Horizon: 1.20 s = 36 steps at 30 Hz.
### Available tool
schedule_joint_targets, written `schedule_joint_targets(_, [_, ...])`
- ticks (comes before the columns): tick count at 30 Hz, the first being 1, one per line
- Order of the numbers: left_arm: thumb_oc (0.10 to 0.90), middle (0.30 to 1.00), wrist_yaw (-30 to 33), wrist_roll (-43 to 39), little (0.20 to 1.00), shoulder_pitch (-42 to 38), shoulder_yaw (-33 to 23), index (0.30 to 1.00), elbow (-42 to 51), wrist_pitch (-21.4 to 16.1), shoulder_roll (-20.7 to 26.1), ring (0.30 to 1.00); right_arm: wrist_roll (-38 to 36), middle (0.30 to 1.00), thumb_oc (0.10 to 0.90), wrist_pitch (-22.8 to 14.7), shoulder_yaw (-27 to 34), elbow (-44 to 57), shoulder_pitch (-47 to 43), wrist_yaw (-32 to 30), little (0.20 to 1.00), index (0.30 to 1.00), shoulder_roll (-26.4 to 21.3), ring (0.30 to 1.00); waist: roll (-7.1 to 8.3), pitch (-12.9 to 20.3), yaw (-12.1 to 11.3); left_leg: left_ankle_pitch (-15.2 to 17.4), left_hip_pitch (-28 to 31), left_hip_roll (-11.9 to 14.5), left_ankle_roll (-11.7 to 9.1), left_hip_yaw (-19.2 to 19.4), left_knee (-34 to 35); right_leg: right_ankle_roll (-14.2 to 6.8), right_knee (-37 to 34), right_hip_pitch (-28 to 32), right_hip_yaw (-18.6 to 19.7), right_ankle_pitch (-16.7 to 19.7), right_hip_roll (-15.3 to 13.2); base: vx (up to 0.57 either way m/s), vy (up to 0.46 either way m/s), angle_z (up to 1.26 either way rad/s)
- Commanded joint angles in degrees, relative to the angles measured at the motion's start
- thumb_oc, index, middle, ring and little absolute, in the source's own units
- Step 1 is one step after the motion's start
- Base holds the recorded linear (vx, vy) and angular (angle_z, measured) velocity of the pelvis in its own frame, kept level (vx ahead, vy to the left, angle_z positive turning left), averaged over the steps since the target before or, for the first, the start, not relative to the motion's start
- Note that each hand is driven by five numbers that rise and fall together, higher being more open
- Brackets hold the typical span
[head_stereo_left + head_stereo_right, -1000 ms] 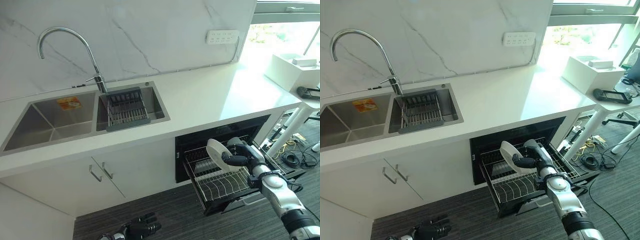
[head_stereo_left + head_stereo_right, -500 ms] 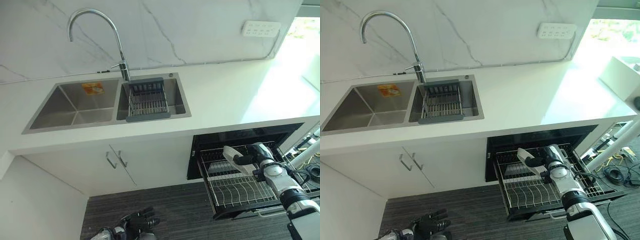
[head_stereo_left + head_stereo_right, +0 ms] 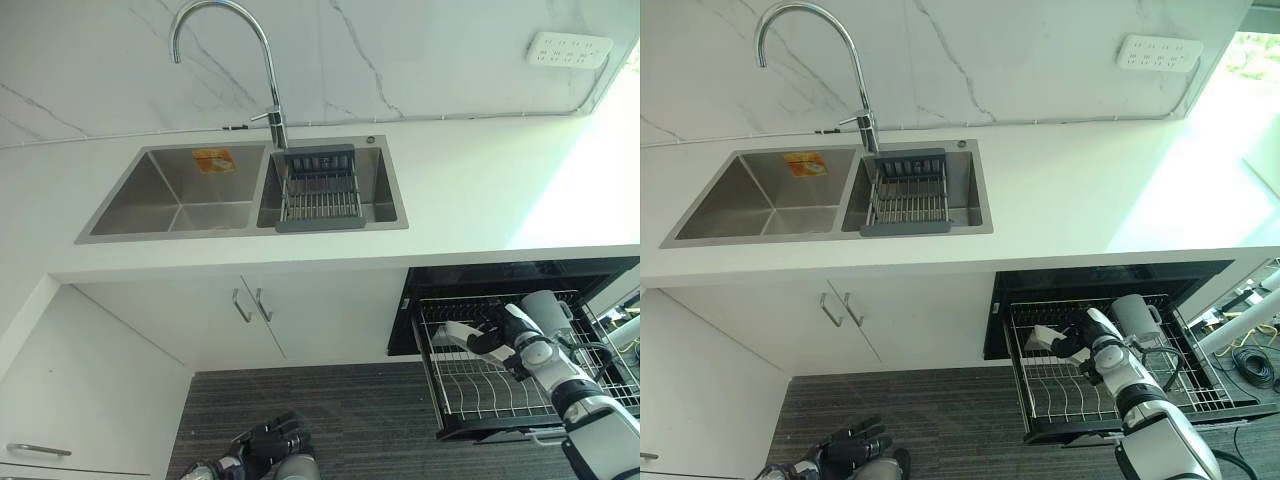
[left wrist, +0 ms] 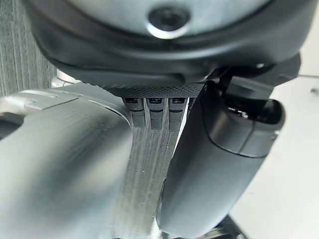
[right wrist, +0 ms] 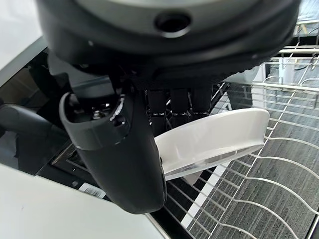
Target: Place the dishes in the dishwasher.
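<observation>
Lowering it flat, the plate (image 3: pixel 462 334) could jam across the rack (image 3: pixel 520 385) wires instead of slotting upright; that is my guess from the left eye view, where the right hand (image 3: pixel 497 337) carries it just above the pulled-out rack. In the right wrist view, thumb and fingers (image 5: pixel 180 102) pinch the plate's rim. The left hand (image 3: pixel 845 450) hangs well above the floor, fingers relaxed.

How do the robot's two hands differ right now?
The right hand reaches over the pulled-out dishwasher rack, while the left hand hangs well above the floor. The right hand's fingers and thumb pinch a white plate; the left hand holds nothing. Both are dark hands on silver-grey arms.
</observation>
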State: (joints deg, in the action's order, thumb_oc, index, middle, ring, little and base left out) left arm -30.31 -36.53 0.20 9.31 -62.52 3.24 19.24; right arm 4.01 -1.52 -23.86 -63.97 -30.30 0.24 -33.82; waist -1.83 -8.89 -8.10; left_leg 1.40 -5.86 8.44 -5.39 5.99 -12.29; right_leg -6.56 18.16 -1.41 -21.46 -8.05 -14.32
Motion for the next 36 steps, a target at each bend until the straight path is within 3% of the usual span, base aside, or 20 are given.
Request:
schedule_joint_targets(1, [0.8, 0.9, -2.19, -1.7, 0.9, 1.88, 2.71, 0.9, 1.73, -0.26, 2.2, 0.9, 3.61, 0.3, 0.4, -3.98, 0.34, -0.01, -5.7, -2.86, 0.3, 0.3, -4.1, 0.3, 0.56, 1.02, -1.18, 7.93, 0.93, 0.61, 0.49, 1.11, -4.89, -1.22, -0.98, -1.69, 0.57, 1.11, -1.25, 0.0, 0.0, 0.0])
schedule_joint_targets(8, [0.8, 0.9, -1.84, -7.15, 0.9, 1.24, 1.22, 0.9, 5.68, 2.13, 2.04, 0.9, 6.13, 0.3, 0.4, -4.34, 0.73, -0.68, -4.79, -5.1, 0.3, 0.3, -4.85, 0.3, -0.44, -0.14, -1.15, 7.64, -0.28, -0.09, 0.85, 0.88, -4.89, -1.71, -0.98, -2.83, 0.62, 1.99, -2.26, -0.03, 0.013, 0.03])
schedule_joint_targets(14, [0.8, 0.9, -2.02, -7.28, 0.9, 0.08, 1.13, 0.9, 6.05, 1.25, 2.09, 0.9, 7.9, 0.307, 0.405, -3.2, 0.18, -2.37, -4.72, -6.0, 0.307, 0.307, -6.39, 0.307, -1.59, -1.86, -1.26, 7.44, -2.14, -1.02, 1.49, 0.84, -4.89, -2.53, -0.98, -4.64, 0.44, 3.34, -3.9, -0.08, 0.012, 0.12])
schedule_joint_targets(15, [0.8, 0.9, -2.15, -7.41, 0.9, -0.19, 1.09, 0.9, 6.08, 1.23, 2.16, 0.9, 7.91, 0.481, 0.521, -2.94, 0.2, -2.75, -4.77, -6.33, 0.481, 0.481, -6.49, 0.481, -1.82, -2.09, -1.25, 7.42, -2.45, -1.14, 1.58, 0.86, -4.89, -2.61, -0.98, -4.92, 0.45, 3.47, -4.06, -0.1, 0.027, 0.13])
schedule_joint_targets(16, [0.8, 0.9, -2.22, -7.58, 0.9, -0.43, 1.08, 0.9, 6.03, 1.11, 2.17, 0.9, 7.95, 0.9, 0.8, -2.63, 0.08, -3.18, -4.94, -6.59, 0.9, 0.9, -6.67, 0.9, -2.08, -2.36, -1.21, 7.38, -2.7, -1.25, 1.69, 0.97, -4.89, -2.68, -0.98, -5.13, 0.41, 3.62, -4.26, -0.09, 0.032, 0.12])
schedule_joint_targets(23, [0.8, 0.9, -2.87, -8.13, 0.9, -0.14, 1.42, 0.9, 5.74, 0.29, 1.73, 0.9, 6.44, 0.9, 0.8, -2.0, 0.21, -4.02, -5.2, -7.53, 0.9, 0.9, -7.63, 0.9, -2.86, -2.66, -0.93, 7.61, -2.98, -1.66, 1.88, 1.54, -4.89, -2.83, -0.98, -5.47, 0.62, 3.7, -5.0, -0.04, 0.026, 0.04])
schedule_joint_targets(30, [0.8, 0.9, -2.66, -4.85, 0.9, 0.48, 2.5, 0.9, 5.61, -0.17, 0.96, 0.9, 3.25, 0.9, 0.8, -2.74, 2.39, -3.05, -4.25, -7.29, 0.9, 0.9, -7.7, 0.9, -1.93, -1.66, -0.35, 8.03, -1.73, -1.05, 1.7, 2.15, -4.89, -2.67, -0.98, -4.7, 1.21, 3.25, -4.47, 0.01, 0.0, -0.01])
schedule_joint_targets(34, [0.8, 0.9, -1.99, -4.57, 0.9, 0.6, 2.67, 0.9, 5.43, 0.69, 1.58, 0.9, -0.38, 0.9, 0.8, -2.88, 4.64, -1.4, -4.13, -3.09, 0.9, 0.9, -8.78, 0.9, -0.5, -1.39, 0.48, 8.06, -0.3, -0.01, 1.39, 2.58, -4.89, -2.22, -0.98, -3.93, 2.09, 2.9, -3.11, 0.02, -0.004, -0.15])
schedule_joint_targets(36, [0.8, 0.9, -1.63, -4.29, 0.9, 0.98, 1.84, 0.9, 5.6, 1.56, 2.18, 0.9, -3.55, 0.9, 0.8, -1.35, 4.77, 0.9, -3.84, 2.16, 0.9, 0.9, -10.4, 0.9, 0.95, -1.37, 1.05, 8.07, 0.23, 0.6, 1.23, 2.91, -4.89, -2.05, -0.98, -3.8, 2.78, 2.79, -2.31, -0.01, -0.022, -0.15])
